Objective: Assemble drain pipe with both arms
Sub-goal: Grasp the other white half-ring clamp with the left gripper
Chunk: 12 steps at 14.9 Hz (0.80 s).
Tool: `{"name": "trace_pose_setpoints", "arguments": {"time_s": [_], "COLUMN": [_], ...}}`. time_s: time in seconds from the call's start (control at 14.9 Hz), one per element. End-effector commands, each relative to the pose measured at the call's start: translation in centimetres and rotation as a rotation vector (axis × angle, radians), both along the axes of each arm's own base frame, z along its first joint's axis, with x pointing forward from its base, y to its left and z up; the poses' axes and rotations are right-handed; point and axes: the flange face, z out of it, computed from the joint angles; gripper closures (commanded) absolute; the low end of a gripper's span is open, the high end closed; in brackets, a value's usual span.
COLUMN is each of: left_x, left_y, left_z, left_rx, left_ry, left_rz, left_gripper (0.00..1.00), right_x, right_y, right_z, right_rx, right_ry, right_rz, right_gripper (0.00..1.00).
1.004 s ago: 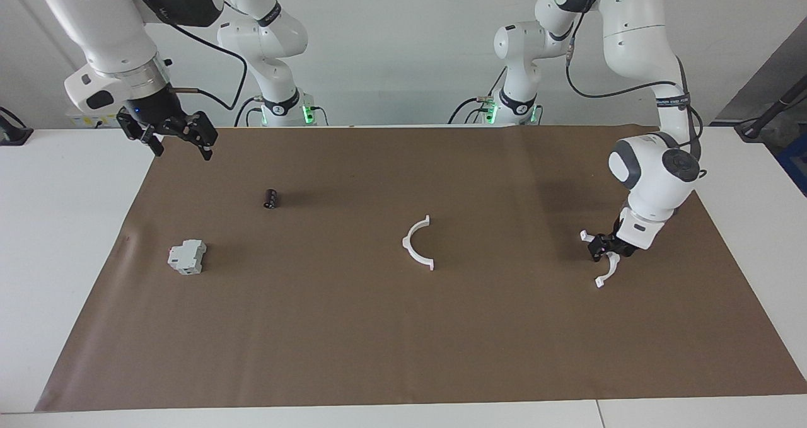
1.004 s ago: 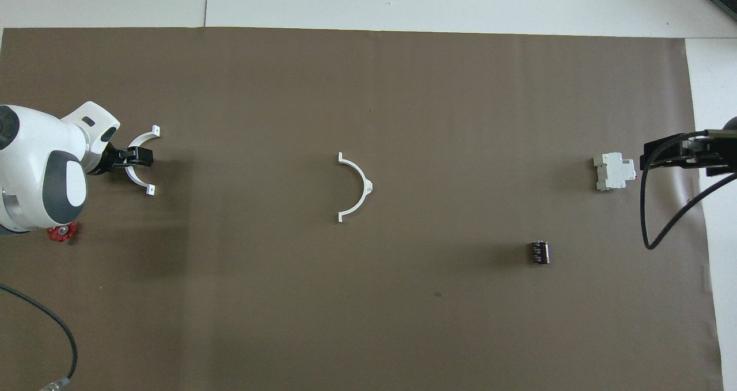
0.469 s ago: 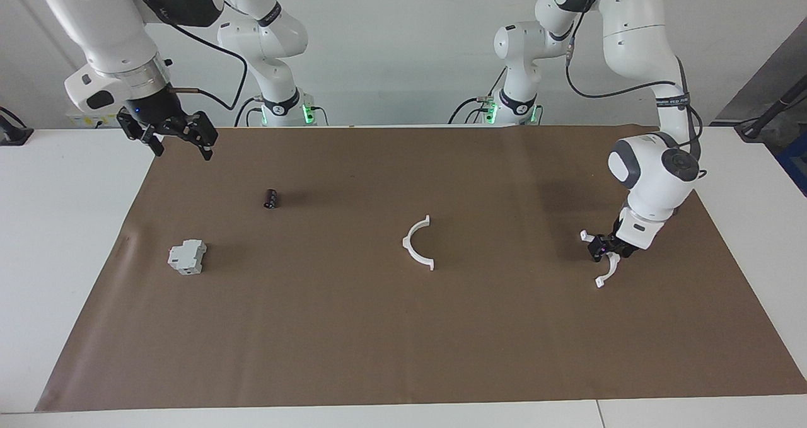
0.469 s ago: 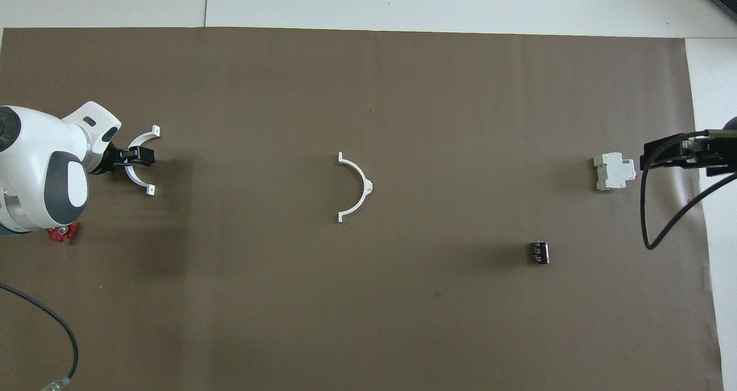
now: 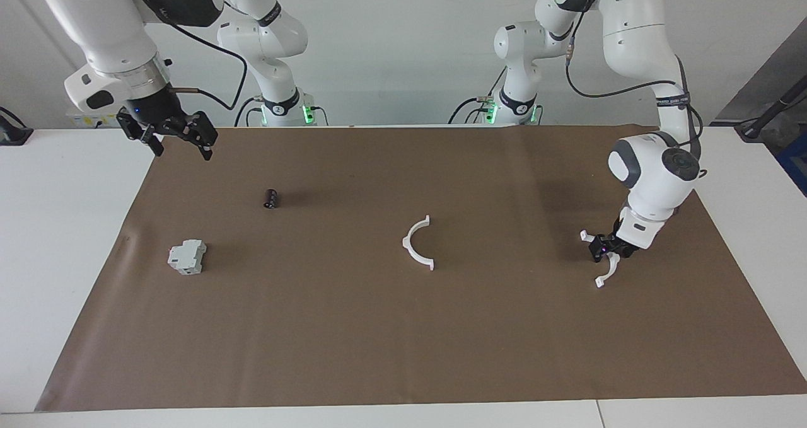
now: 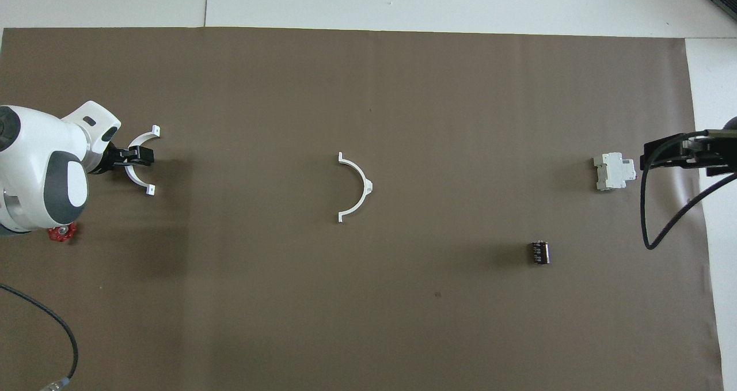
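My left gripper [image 5: 603, 247] is open at one arc [image 5: 606, 270]; right gripper [image 5: 178, 139] waits, jaws apart. No grip yet, arc may twist when lifted, missing other arc [image 5: 416, 244].

My left claw [image 5: 604, 246] is down at the desk [image 5: 63, 239] at my left arm's end, wrist bent steeply, fingers open at a white arc [image 5: 605, 270]. My right claw [image 5: 179, 139] hangs raised, fingers spread, waiting.

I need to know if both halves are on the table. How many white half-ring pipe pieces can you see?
2. One half-ring lies mid-mat; the other half-ring is at the left arm's end, with the left gripper down on it. None seems hidden.
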Motion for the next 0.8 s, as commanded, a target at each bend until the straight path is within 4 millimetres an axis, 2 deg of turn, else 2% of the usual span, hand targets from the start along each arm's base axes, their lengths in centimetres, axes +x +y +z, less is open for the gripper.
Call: {"name": "trace_pose_setpoints", "arguments": {"time_s": [0.0,0.2,0.47,0.6,0.74], "left_x": [-0.43,-0.53,-0.51,-0.52,-0.52], "left_y": [-0.2,-0.21,-0.12,-0.02,-0.02], "left_z": [1.25,0.95,0.8,0.8,0.8], "left_rx": [0.013,0.012,0.012,0.012,0.012], "left_ry": [-0.006,0.003,0.003,0.003,0.003], "left_rz": [-0.011,-0.011,-0.008,-0.006,-0.006], "left_gripper": [0.13,0.13,0.31,0.44,0.67], "right_x": [-0.66,-0.66,-0.66,-0.66,-0.66], "right_y": [-0.16,-0.16,-0.16,-0.16,-0.16], "right_z": [0.11,0.11,0.11,0.11,0.11], "right_rx": [0.021,0.021,0.021,0.021,0.021], "right_ry": [0.006,0.006,0.006,0.006,0.006], "right_rz": [0.014,0.014,0.014,0.014,0.014], "right_gripper": [0.0,0.0,0.0,0.0,0.0]}}
